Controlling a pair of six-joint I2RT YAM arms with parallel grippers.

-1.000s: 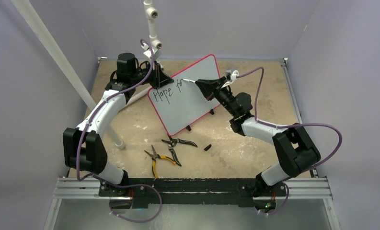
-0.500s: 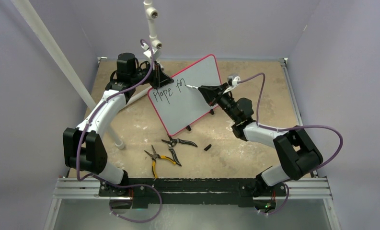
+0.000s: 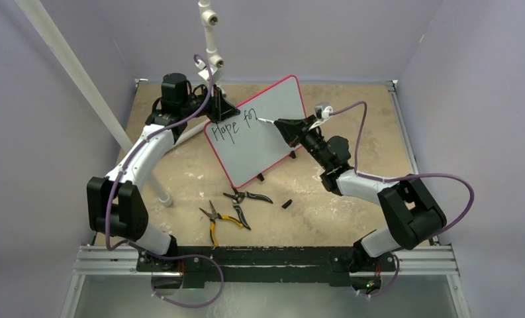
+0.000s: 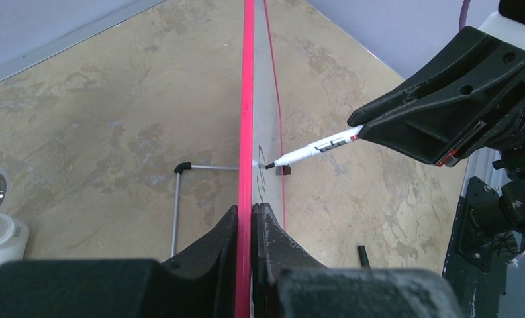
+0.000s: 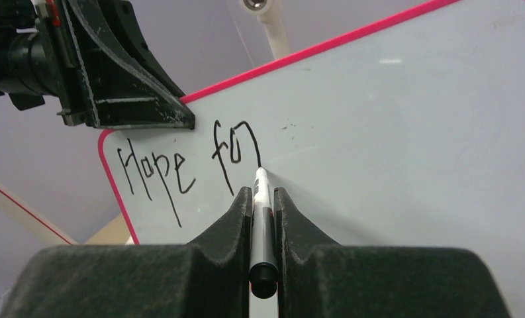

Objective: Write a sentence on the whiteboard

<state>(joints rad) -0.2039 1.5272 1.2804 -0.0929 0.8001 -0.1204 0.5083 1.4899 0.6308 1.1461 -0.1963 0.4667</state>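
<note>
1. Right hand (image 5: 263, 199) clenched on a marker (image 5: 264, 268); barrel print too small to read.
2. Left hand (image 4: 246, 218) pinched on the whiteboard (image 4: 247, 99) frame; board edge-on in that view, face hidden.
3. Near bench (image 3: 352, 199): yellow-handled pliers (image 3: 214, 222), black-handled pliers (image 3: 247, 197), small black cap (image 3: 286, 203), apart from the board's feet.
4. Board propped mid-bench, marker tip touching its face.
5. Sentence (image 5: 180, 165) reads "Hope fo", then a hooked stroke ending at the tip.

pink-framed whiteboard (image 3: 267, 142), black sentence (image 5: 155, 173), yellow-handled pliers (image 3: 214, 224)
</note>
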